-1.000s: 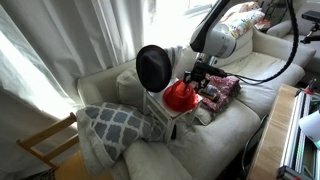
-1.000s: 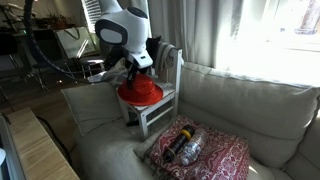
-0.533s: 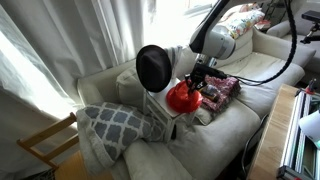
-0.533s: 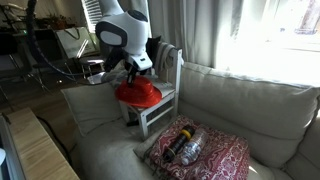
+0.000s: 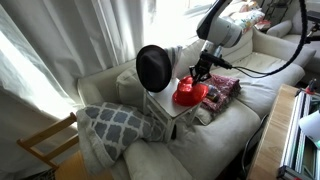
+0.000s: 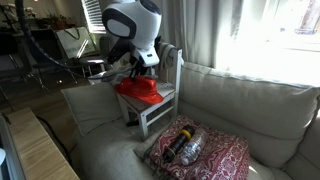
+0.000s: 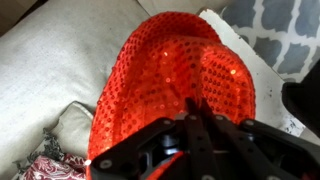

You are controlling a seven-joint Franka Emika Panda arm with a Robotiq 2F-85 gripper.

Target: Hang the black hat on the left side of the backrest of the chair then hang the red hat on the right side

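The red hat, sequinned, fills the wrist view. My gripper is shut on its crown, pinching a fold of fabric. In both exterior views the red hat sits squashed and tilted over the seat of the white chair, with the gripper coming down from above. The black hat hangs on a corner of the backrest, its crown facing the camera in an exterior view. My arm hides most of the black hat in the exterior view from the chair's front.
The chair stands on a pale sofa. A grey patterned cushion lies beside it. A red patterned cloth with a bottle on it lies on the sofa. A wooden chair stands off the sofa's end.
The jaws have shut on the red hat's crown. The hat now looks pinched and tipped, shifted slightly on the seat. The arm has risen a little.
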